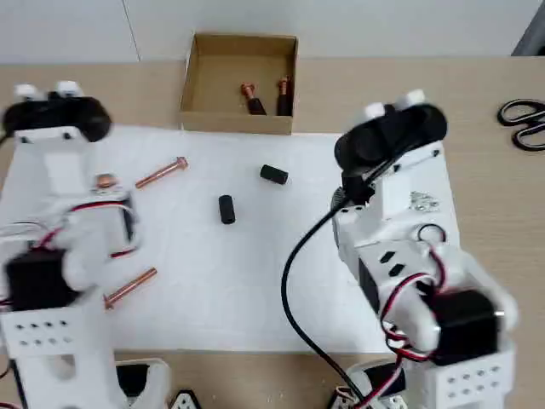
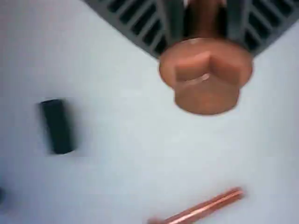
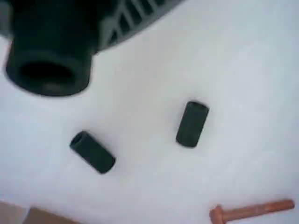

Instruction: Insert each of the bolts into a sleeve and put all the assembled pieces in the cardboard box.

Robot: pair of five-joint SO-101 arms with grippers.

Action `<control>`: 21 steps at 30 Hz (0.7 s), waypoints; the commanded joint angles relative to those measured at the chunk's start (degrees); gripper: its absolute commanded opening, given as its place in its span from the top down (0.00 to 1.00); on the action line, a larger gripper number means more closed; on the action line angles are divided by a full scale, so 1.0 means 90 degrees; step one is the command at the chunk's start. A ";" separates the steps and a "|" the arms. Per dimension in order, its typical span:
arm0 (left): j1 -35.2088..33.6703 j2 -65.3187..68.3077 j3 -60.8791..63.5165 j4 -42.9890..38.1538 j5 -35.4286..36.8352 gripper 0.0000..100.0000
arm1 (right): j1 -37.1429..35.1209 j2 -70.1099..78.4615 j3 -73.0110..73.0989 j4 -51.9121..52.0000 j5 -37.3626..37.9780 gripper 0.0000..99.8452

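Left hand [image 2: 204, 23]: we saw it clamped on the held bolt [image 2: 205, 77]. Its fingers were closed on the shank and the hex head stood free of them, toward the wrist camera. The shank's tip was hidden.
Right hand [image 3: 70, 21]: it was clamped on the held sleeve [image 3: 49, 60], whose open bore faced the wrist camera, clear of the fingers.
Why held so: we judged that each arm carried one half of a pair so the two could be mated in the air. The bore was left free to take a shank.
Held bolt to held sleeve: they were well apart, at opposite sides of the white mat [image 1: 255, 281], both on the arms' side of the cardboard box [image 1: 234, 122].
Cardboard box: it stood open on the surface [image 1: 477, 77], beyond the mat, with two assembled pieces [image 1: 252, 98] [image 1: 283, 95] inside near its front wall.
Near sleeve [image 1: 273, 174]: it lay on its side on the mat, a little in front of the box.
Far sleeve [image 1: 226, 209]: it lay farther from the box, apart from the near sleeve.
Near bolt [image 1: 162, 173]: it lay flat on the mat, off the box's corner on the left arm's side.
Far bolt [image 1: 130, 288]: it was the piece farthest from the box, just beside the left arm.
Progress: we judged two pairs done, one pair in the hands and two pairs waiting.
Next move: we judged the hands had to meet with shank and bore in line, since a skewed approach could jam or knock a piece loose.
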 commanded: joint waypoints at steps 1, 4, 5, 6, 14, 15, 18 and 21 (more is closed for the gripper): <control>0.0899 -0.0518 0.0386 -0.0996 0.1221 1.00 | -0.0288 -0.0972 0.2042 -0.1714 0.0000 1.00; 0.1416 -0.0752 0.0640 -0.1700 0.1797 1.00 | -0.0659 -0.1890 0.3624 -0.2750 0.0000 1.00; 0.1592 -0.0821 0.0708 -0.1856 0.1895 1.00 | -0.0767 -0.2203 0.4093 -0.3033 0.0000 1.00; 0.1768 -0.0869 0.0777 -0.1963 0.1944 1.00 | -0.0864 -0.2515 0.4581 -0.3326 0.0010 1.00; 0.3155 -0.1123 0.1284 -0.2725 0.1954 1.00 | -0.1255 -0.4352 0.7111 -0.4703 -0.0723 1.00; 0.3272 -0.1133 0.1284 -0.2774 0.1954 1.00 | -0.1294 -0.4488 0.7238 -0.4703 -0.0860 1.00; 0.3497 -0.1143 0.1284 -0.2891 0.1954 1.00 | -0.1499 -0.4840 0.7443 -0.4547 -0.0977 1.00; 0.3722 -0.1143 0.1294 -0.3038 0.1954 1.00 | -0.1890 -0.4987 0.7492 -0.4391 -0.0977 1.00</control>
